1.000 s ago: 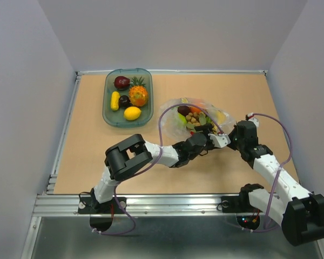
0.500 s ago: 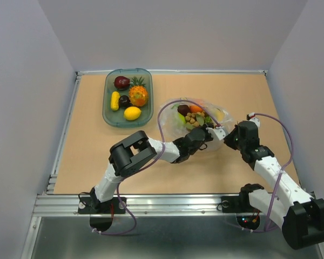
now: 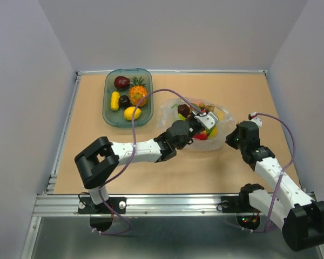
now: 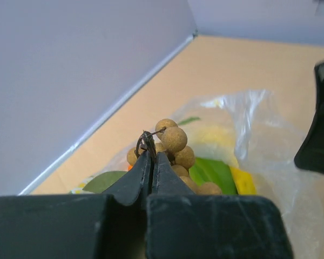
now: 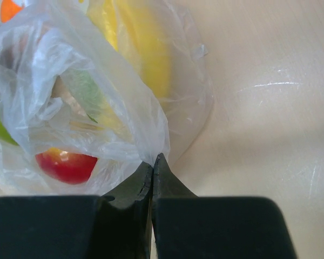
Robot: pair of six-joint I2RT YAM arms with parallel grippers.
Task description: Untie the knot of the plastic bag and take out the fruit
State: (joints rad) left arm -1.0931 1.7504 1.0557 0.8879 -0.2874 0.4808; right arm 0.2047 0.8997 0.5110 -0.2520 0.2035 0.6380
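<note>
Pinching the thin dark stem of the brown-ball cluster (image 4: 174, 139), the left gripper (image 4: 153, 154) keeps its fingers pressed together above the plastic bag (image 5: 70, 97), which lies on the table (image 3: 97, 145) right of the tray (image 3: 109, 110). The right gripper (image 5: 153, 162) nips a fold at the bag's edge. An apple (image 5: 66, 166) and a banana (image 5: 140, 43) blur through the film; the knot cannot be made out.

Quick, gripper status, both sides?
Left gripper: closed, pinching the stem of the brownish ball cluster.
Right gripper: closed on a fold of the plastic bag.
</note>
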